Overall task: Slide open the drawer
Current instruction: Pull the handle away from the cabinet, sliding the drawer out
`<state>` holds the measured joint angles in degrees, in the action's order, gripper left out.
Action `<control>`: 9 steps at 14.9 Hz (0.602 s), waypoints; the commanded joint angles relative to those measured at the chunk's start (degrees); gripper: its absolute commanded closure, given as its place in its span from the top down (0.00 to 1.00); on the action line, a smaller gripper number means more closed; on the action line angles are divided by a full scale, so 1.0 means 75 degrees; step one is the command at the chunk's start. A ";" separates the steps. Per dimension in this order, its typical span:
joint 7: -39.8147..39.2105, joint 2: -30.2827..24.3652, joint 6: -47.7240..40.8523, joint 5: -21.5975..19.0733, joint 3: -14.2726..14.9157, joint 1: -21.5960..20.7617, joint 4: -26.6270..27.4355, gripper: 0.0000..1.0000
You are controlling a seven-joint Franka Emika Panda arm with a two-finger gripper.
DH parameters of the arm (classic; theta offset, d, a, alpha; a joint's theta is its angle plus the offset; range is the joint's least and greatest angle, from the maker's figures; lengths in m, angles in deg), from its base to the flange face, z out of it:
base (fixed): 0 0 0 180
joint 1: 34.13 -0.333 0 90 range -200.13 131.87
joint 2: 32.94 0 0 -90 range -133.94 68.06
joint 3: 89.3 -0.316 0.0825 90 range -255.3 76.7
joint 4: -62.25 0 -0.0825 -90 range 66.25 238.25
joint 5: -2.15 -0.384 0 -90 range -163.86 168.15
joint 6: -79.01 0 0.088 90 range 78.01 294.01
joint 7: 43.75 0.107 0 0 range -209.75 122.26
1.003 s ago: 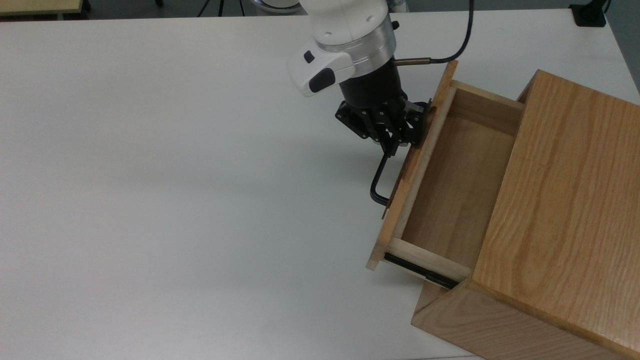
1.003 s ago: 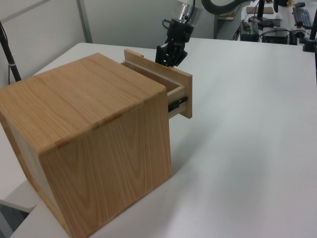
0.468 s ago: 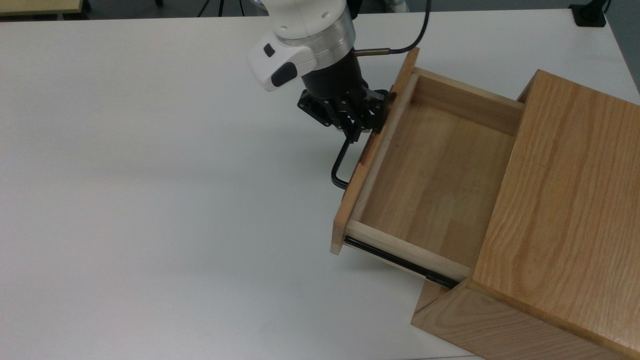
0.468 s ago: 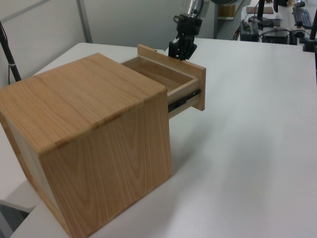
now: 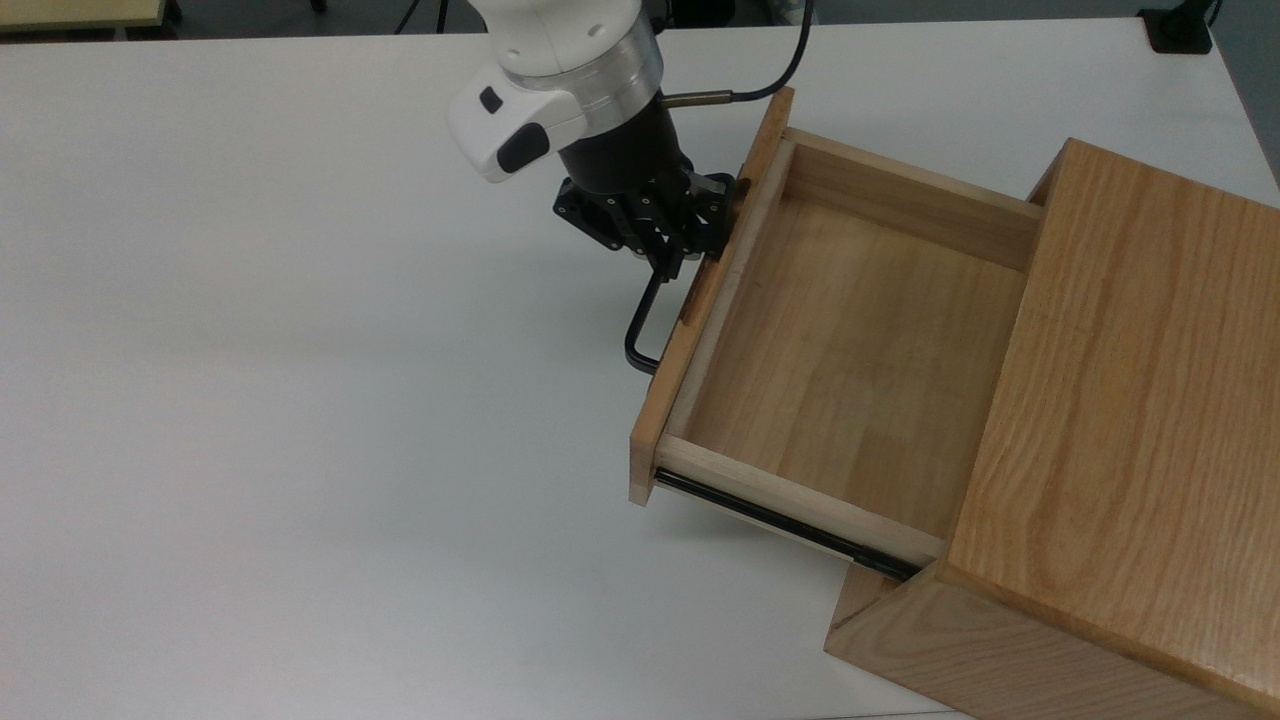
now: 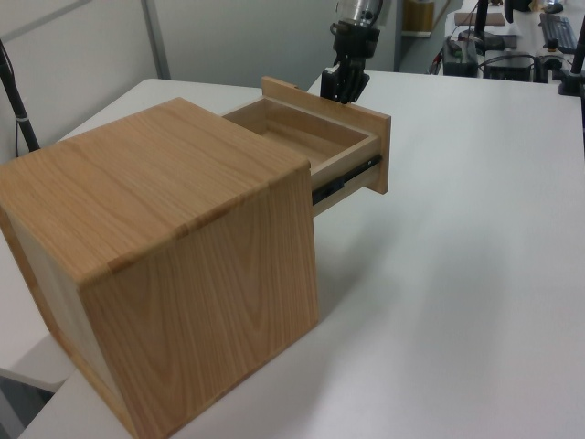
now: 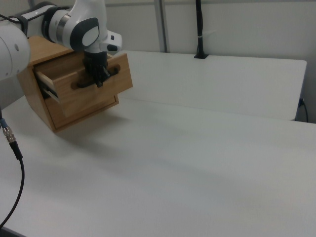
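Note:
The light-wood drawer [image 5: 850,350] stands pulled far out of the oak cabinet [image 5: 1130,400], and its inside is bare. A black side rail [image 5: 780,525] shows under its near wall. My gripper [image 5: 668,265] is shut on the black bar handle [image 5: 640,330] at the front panel, holding the handle near its middle. In the left view the gripper [image 6: 345,94] hangs just beyond the drawer's front panel [image 6: 370,151]. In the right view the gripper [image 7: 98,81] comes down onto the handle [image 7: 114,71] in front of the drawer [image 7: 98,94].
The cabinet sits at the right edge of a wide white table [image 5: 300,400]. A black cable [image 5: 790,60] runs from my wrist past the drawer's far corner. A black post [image 7: 199,29] stands at the table's back edge in the right view.
The drawer has slid further out of the cabinet, toward the top view's left, with my gripper holding the handle and moving with it. The cabinet has stayed in place.

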<state>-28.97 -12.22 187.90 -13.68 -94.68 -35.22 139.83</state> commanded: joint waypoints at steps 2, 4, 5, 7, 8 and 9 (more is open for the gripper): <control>-0.1196 -0.0454 -0.0468 0.0317 0.0107 0.0356 0.0426 0.23; -0.1208 -0.0501 -0.0561 0.0329 0.0107 0.0485 0.0426 0.71; -0.1162 -0.0513 -0.0620 0.0329 0.0119 0.0520 0.0426 1.00; -0.1127 -0.0629 -0.0679 0.0678 0.0108 0.0544 0.0415 1.00; -0.1115 -0.0688 -0.0737 0.0703 0.0107 0.0625 0.0415 1.00; -0.1126 -0.0828 -0.1074 0.0715 0.0107 0.0789 0.0391 1.00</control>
<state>-36.58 -14.07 183.37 -9.57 -94.48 -30.52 139.92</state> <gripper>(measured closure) 0.286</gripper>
